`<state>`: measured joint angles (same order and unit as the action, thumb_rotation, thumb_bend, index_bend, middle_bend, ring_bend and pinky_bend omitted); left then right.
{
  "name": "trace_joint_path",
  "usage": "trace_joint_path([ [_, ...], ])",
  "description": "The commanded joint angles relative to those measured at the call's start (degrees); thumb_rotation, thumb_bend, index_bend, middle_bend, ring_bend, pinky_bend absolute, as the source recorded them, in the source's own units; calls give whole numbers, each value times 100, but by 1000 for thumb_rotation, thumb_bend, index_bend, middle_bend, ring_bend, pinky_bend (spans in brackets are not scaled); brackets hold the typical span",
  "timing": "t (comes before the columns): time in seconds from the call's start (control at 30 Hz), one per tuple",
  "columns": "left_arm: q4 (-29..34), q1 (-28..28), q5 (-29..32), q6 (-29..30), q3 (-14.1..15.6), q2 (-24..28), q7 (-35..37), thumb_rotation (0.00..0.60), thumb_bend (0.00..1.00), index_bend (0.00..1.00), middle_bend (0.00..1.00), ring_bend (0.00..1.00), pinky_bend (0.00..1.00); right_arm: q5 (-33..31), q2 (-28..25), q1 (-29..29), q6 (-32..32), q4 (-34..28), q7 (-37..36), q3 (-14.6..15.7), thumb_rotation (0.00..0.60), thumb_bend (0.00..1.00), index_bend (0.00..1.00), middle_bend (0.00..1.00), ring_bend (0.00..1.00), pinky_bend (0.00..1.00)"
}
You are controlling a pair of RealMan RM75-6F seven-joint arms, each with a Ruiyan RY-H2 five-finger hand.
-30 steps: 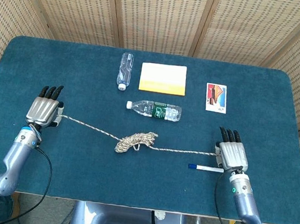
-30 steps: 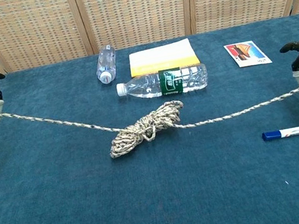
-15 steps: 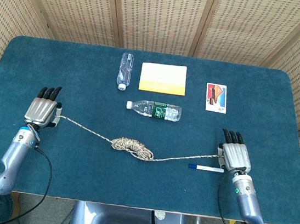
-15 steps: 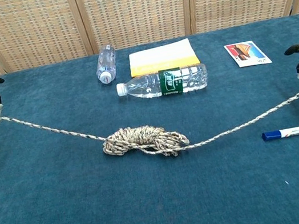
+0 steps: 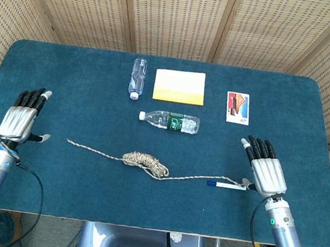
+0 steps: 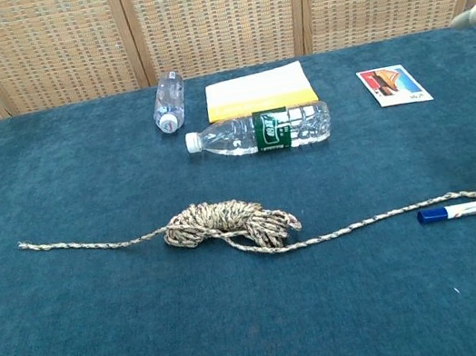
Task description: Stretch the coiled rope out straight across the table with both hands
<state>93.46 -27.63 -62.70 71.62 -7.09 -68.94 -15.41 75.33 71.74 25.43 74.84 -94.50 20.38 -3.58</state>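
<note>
Speckled rope [image 5: 145, 162] on the blue surface [image 5: 83, 192], still bunched mid-length, both ends free. Left hand [image 5: 22, 120] and right hand [image 5: 266, 171] open, holding nothing. Risk: tangle tightening under a pull, or the pen [image 5: 226, 184] dragged along.

We see the rope [image 5: 145, 162] lying across the middle of the bench [image 5: 143, 200], with its bundle near the centre and both ends free. Our left robot hand [image 5: 19, 120] is spread, apart from the left rope end, and only bare bench lies between them. Our right robot hand [image 5: 266, 171] is also spread; the pen [image 5: 226, 184] lies just beside it, touching or almost touching the right rope end, so it stands in the way there. Behind the rope, a lying bottle [image 5: 170, 122] is near the bundle. The second bottle [image 5: 137, 78], the pad [image 5: 179, 86] and the card [image 5: 237, 107] are further back, well apart from the rope.
</note>
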Motion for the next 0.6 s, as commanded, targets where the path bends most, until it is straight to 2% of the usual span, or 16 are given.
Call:
trace_joint_path([
  [0.03,310,611,-391,803,186,243,323,600,0,0,0,0,0,513,-212,-315,545,-85,-304,125,600,0,0,0,0,0],
  [0.13,510,1084,-730,1313,407,392,693,600,0,0,0,0,0,974,-268,-582,989,-73,-557,282,600,0,0,0,0,0],
  [0.17,564,1392,-877,1590,607,458,880,600,0,0,0,0,0,1227,-251,-717,1243,-15,-586,378,600,0,0,0,0,0],
  [0.27,379,1790,-1408,1960,907,496,1304,600,0,0,0,0,0,1579,-94,-961,1622,217,-549,494,600,0,0,0,0,0],
  [0.43,18,2073,-1769,2065,1088,452,1642,600,0,0,0,0,0,1776,-19,-1232,1848,261,-302,581,600,0,0,0,0,0],
  [0.6,-112,2185,-1918,2074,1072,420,1759,600,0,0,0,0,0,1732,-134,-1410,1817,14,-127,619,600,0,0,0,0,0],
])
